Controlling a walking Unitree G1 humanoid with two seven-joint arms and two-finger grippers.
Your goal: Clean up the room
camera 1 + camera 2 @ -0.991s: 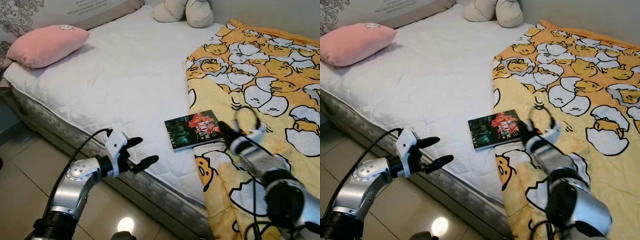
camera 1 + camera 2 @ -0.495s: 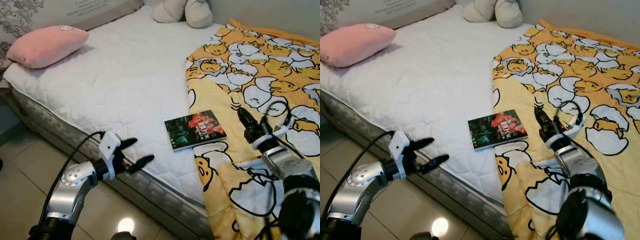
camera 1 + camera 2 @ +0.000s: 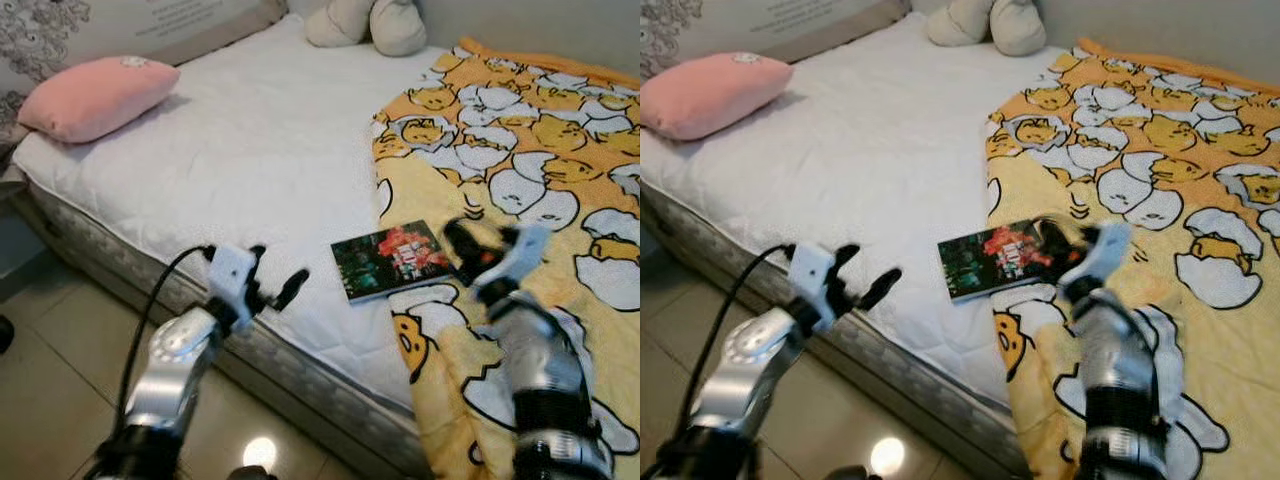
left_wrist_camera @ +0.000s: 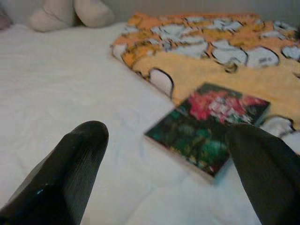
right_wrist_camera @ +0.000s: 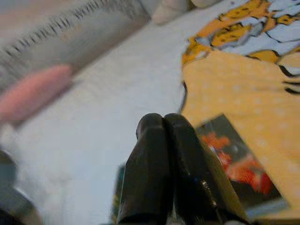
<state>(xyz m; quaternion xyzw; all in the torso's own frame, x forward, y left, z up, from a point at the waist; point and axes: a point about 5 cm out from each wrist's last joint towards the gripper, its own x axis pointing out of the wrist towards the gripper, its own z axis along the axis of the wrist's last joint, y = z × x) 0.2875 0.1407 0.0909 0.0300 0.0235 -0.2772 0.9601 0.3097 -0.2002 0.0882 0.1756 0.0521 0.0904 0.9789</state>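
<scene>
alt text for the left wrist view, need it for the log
Blurred view along the open left pincer, its two black fingers framing a book with a dark green and red cover lying partly on the white mattress and partly on the blanket's edge. Beyond the book lies a yellow cartoon-print blanket, and a cream plush toy sits at the far end.

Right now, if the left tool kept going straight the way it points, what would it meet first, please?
Probably the book: the open left tool points across the white mattress toward it. Depth is unclear, so it might touch the mattress first.
</scene>
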